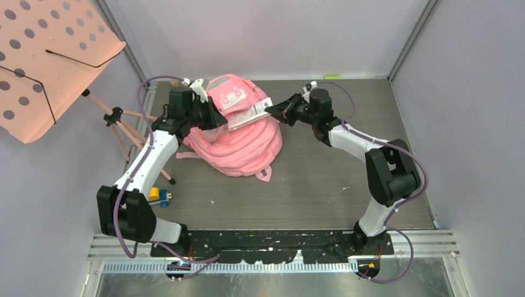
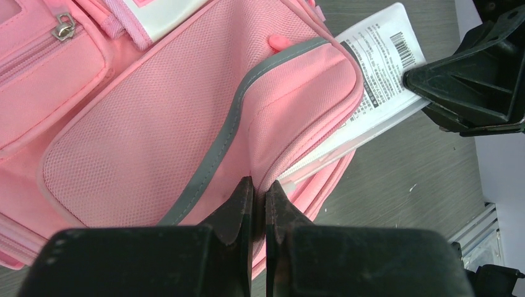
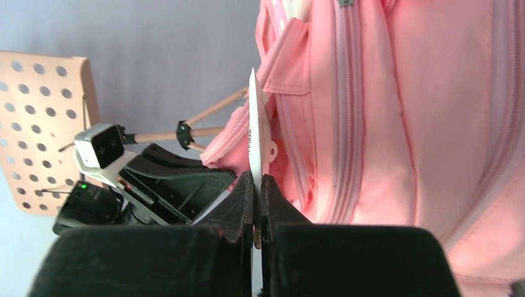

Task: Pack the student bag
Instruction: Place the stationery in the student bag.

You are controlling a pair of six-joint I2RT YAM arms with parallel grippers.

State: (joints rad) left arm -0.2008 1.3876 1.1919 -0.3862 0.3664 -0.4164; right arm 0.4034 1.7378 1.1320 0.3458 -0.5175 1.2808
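**Pink bag pinched open, flat packet at its pocket**

The student bag (image 1: 238,133) lies slumped at the far middle of the table (image 1: 322,179), between the two arms. It is a soft, rounded heap of pink woven fabric. Zipped compartments curve along its near side and a white patch sits on top. Close up, its front pocket is fine pink mesh with piped edges, crossed by a curved grey strip (image 2: 229,136). A metal zip pull (image 2: 64,26) hangs on the neighbouring pocket.

The left gripper (image 2: 259,185) is closed to a thin slit, with the pocket's piped rim nipped between its black fingertips. A white packet (image 2: 377,68), flat and stiff, printed with small text and a barcode, has one end tucked under that rim. The right gripper (image 3: 257,179) is clamped tight on the packet's other end, which its wrist camera sees edge-on.

At the far left stands a salmon-pink music stand (image 1: 43,62), a perforated sheet on thin tripod legs. A small yellow and blue toy (image 1: 159,197) lies beside the left arm.
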